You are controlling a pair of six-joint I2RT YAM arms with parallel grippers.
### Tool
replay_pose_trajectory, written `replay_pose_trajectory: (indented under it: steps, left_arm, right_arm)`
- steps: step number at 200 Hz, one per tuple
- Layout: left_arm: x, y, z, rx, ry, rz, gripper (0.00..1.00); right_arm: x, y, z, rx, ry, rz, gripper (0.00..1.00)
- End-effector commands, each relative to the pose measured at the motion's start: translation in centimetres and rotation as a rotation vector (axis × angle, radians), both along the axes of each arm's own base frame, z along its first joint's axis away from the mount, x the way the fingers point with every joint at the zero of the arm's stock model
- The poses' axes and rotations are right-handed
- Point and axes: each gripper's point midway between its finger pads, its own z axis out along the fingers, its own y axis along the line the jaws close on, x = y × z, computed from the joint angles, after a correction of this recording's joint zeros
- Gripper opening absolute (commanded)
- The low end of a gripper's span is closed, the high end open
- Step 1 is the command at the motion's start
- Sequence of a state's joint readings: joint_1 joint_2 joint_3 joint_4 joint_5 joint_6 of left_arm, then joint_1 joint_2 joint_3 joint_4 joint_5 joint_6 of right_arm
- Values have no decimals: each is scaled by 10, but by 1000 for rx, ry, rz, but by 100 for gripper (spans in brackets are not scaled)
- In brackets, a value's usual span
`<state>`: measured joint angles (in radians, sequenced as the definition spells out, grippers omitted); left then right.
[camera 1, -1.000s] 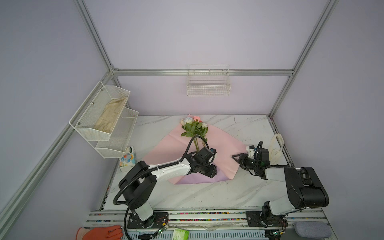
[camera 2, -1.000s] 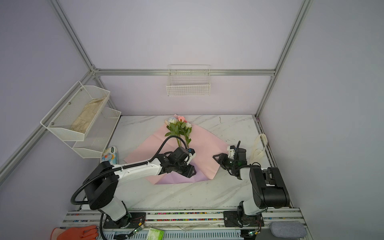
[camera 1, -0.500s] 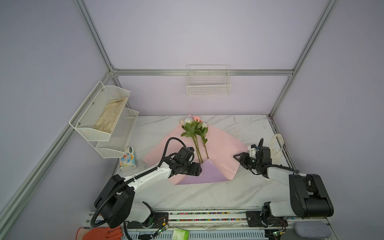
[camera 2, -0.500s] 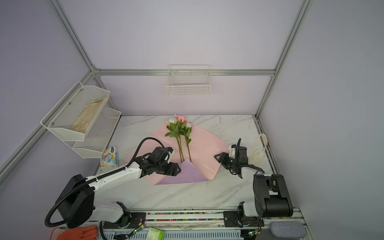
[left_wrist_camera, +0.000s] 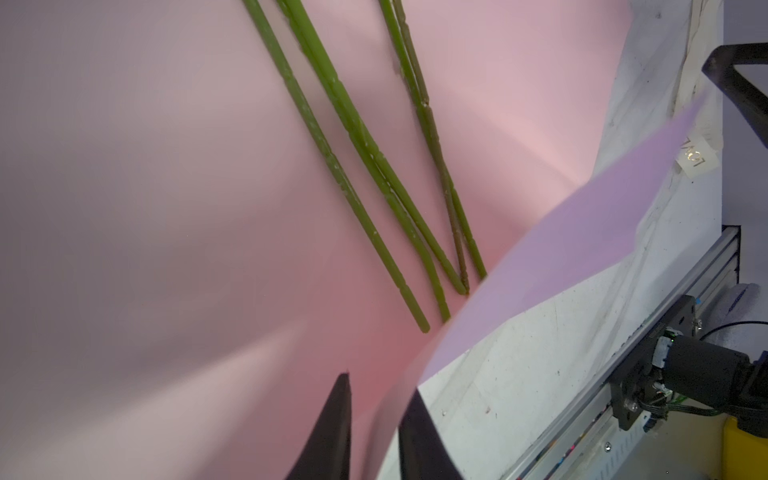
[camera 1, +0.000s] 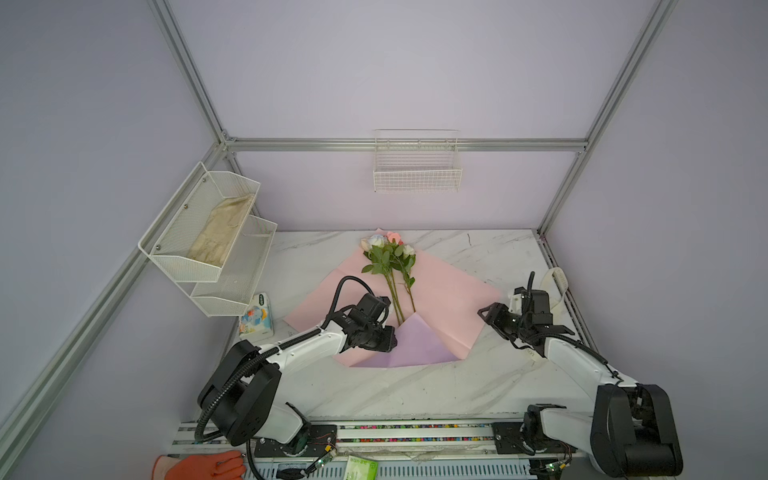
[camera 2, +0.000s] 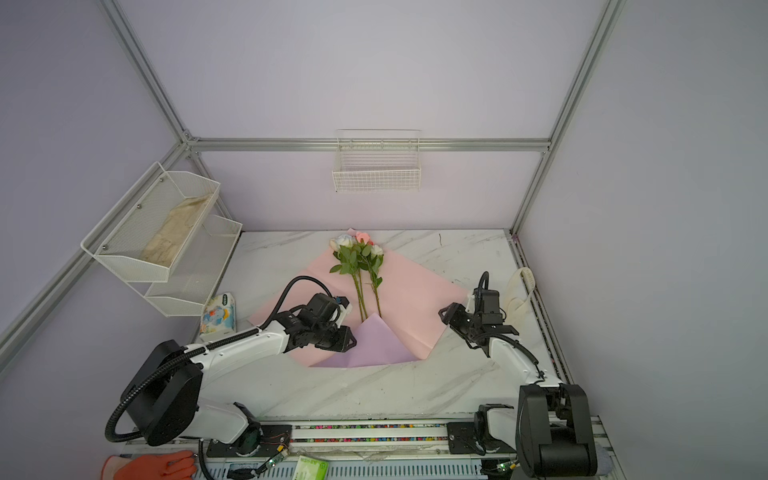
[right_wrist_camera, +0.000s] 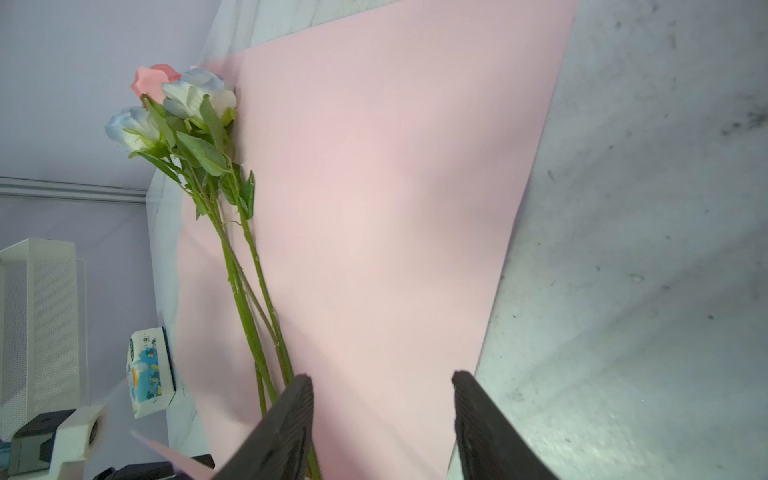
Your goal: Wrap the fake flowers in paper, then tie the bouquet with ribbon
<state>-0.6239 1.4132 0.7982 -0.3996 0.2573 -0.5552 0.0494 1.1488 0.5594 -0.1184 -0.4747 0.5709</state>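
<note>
Bouquet (camera 1: 390, 266) lies on paper (camera 1: 449, 299) at centre of counter (camera 1: 415, 390). Left pincer (camera 1: 390, 337) at paper's near-left edge; right pincer (camera 1: 488, 316) beside its right corner.

Paper (camera 1: 449, 299): pink, lilac corner folded over, on table (camera 1: 415, 390)
Tissue pack (camera 1: 257, 321): below shelf (camera 1: 178, 264)
Basket (camera 1: 417, 180): back wall
Glove (camera 1: 203, 467): orange, front edge

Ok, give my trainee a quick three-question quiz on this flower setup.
1. Fill in: the right end effector has its jaws ____.
2. Which has the lilac flap of the paper in its jaws? A) left end effector B) right end effector
3. True or false: the flowers lie on the paper.
Key: 1 open; 2 A; 3 true.
</note>
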Motion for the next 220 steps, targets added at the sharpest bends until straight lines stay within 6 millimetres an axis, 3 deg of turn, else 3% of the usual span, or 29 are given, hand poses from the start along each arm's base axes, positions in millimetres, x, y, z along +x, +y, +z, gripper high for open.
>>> replay_pose_trajectory:
  steps: [1,26,49,70,106,119,135,163,187,220]
  left_arm:
    - [0,12,-3,-29,-2,61,13]
    - [-3,15,-12,-28,20,75,11]
    - [-7,22,-25,6,52,104,5]
    - [-9,26,-31,8,59,122,2]
    - [-11,35,-38,34,63,158,0]
    - [-11,34,-39,36,68,157,0]
    - [-9,33,-41,39,74,154,0]
    - [-9,32,-52,62,106,150,0]
    - [-8,32,-53,68,112,152,0]
    - [-8,32,-53,69,116,154,0]
  right_arm:
    - [-14,30,13,-5,-8,144,57]
    - [-28,79,13,5,14,319,54]
    - [-43,121,9,6,32,456,46]
    - [-57,146,4,-25,51,547,39]
    - [-57,140,2,-161,50,522,42]
    - [-55,138,10,-155,24,501,45]
    - [-64,150,16,-84,10,557,42]
    - [-80,160,-15,-97,115,640,29]
    - [-85,174,-30,-95,144,672,23]
    - [-82,164,-54,-180,200,633,20]
